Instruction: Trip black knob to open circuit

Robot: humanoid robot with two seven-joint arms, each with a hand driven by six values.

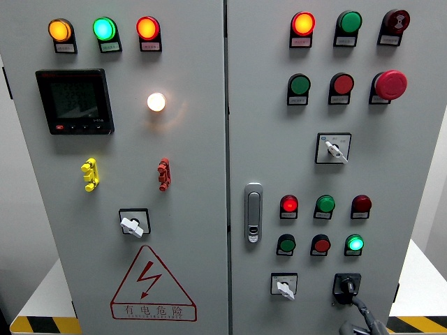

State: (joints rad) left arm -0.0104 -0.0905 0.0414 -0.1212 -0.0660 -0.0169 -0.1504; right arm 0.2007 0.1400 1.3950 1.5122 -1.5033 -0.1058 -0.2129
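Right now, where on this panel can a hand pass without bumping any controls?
Bare patches: between the yellow handle and red handle, and around the door latch. Crowded: the right door's buttons, and the black knob where the right hand reaches.

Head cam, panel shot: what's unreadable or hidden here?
- Right hand: cut off by the bottom edge; only fingers reaching up to the black knob show, so the grip is unclear.
- Left hand: not in view.
- Meter readout: too dim and small.
- Button labels: too small to read.

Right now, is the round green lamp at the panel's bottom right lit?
Lit: the round green lamp glows brightly, unlike the dark green button in its row.
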